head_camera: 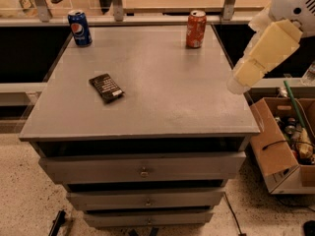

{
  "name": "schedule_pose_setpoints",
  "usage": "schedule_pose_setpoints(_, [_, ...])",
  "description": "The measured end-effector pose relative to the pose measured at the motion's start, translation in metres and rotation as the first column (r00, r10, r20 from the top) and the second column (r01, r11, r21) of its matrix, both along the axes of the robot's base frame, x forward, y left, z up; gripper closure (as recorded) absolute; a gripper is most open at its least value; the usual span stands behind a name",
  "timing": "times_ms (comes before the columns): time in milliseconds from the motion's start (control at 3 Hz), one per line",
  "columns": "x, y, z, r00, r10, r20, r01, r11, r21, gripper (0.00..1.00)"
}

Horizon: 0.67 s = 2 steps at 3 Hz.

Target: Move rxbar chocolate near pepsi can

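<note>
A grey metal cabinet [167, 95] fills most of the view, its flat top seen from above and three drawers [143, 167] stacked down its front, each with a small knob; the robot's arm [268, 48], a cream block hung from a white joint, slants in over the cabinet's right edge, and the gripper [237, 83] at its low end hangs above that edge, about halfway along it and touching nothing (whether it is spread or pressed together cannot be told); an open cardboard box [271, 149] of mixed odds and ends sits on the speckled floor just to the cabinet's right; a red-orange soda can [196, 29] stands upright near the cabinet top's back right corner; the pepsi can [79, 28] stands upright at the back left corner, its round logo facing the front; the rxbar chocolate [106, 88] lies flat on the left half of the cabinet top, roughly midway between back and front, well apart from both cans and from the gripper; its long axis runs on a diagonal from the cabinet's back left toward its front right, and the end with the white patch points to the front right.
</note>
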<state>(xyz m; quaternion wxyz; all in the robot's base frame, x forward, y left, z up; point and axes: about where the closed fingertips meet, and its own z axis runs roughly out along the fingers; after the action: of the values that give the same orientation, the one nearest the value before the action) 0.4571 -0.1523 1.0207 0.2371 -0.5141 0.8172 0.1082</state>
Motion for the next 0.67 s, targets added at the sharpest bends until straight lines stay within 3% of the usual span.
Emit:
schedule_pose_setpoints(333, [-0.001, 0.005, 0.001, 1.0, -0.002, 0.01, 0.002, 1.0, -0.002, 0.0])
schedule_pose_setpoints(667, [-0.008, 0.025, -0.004, 0.9993, -0.008, 0.038, 0.009, 0.999, -0.036, 0.0])
